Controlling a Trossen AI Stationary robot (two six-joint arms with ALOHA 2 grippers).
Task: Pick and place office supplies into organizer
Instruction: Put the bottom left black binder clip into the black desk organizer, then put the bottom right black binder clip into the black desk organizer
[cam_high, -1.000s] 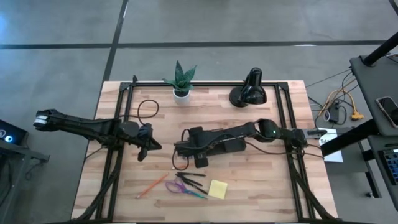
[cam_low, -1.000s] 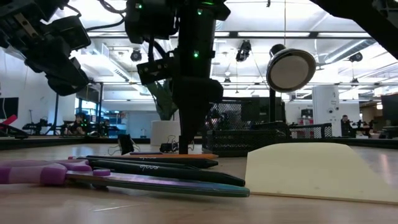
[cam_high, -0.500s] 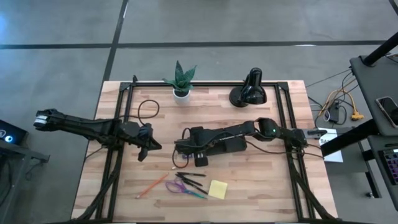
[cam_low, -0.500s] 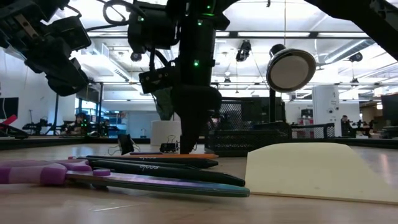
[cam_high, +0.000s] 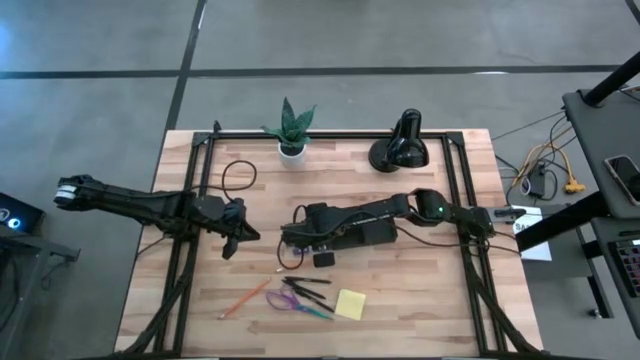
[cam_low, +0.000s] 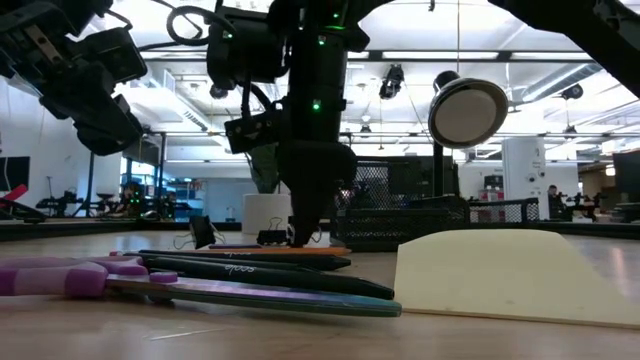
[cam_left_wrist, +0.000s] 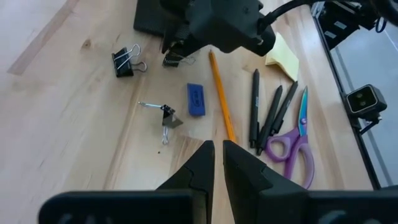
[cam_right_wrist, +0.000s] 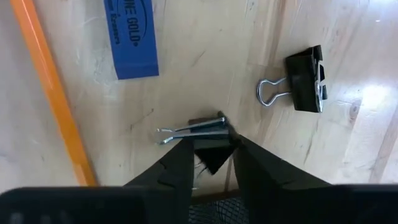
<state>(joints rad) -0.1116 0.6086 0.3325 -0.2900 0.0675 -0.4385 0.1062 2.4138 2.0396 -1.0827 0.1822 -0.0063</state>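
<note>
My right gripper (cam_right_wrist: 210, 163) points down at the table beside the dark organizer (cam_high: 368, 233), closing on a small black binder clip (cam_right_wrist: 211, 151); the left wrist view shows it from afar (cam_left_wrist: 176, 57). Two more clips (cam_left_wrist: 124, 61) (cam_left_wrist: 166, 117), a blue eraser (cam_left_wrist: 196, 99), an orange pencil (cam_left_wrist: 221, 93), black pens (cam_left_wrist: 267, 112), purple scissors (cam_left_wrist: 292, 140) and a yellow sticky pad (cam_left_wrist: 283, 53) lie flat on the wood. My left gripper (cam_left_wrist: 217, 163) hovers shut over the table's left part (cam_high: 230, 243), touching nothing. My right gripper is closing on the binder clip's black body (cam_right_wrist: 214, 155) between its two fingers. The fingers (cam_right_wrist: 177, 168) come from above, pointing down. The clip rests on the table, its wire handles (cam_right_wrist: 186, 129) sticking out sideways past the fingers.
A potted plant (cam_high: 291, 130) and a black desk lamp (cam_high: 400, 146) stand at the table's far edge. A black cable loop (cam_high: 236, 176) lies far left. Bare wood lies between the two arms and along the near edge beside the scissors (cam_high: 297, 300) and pad (cam_high: 350, 304).
My right gripper has settled slightly lower over the clip beside the organizer. The loose supplies lie where they were.
</note>
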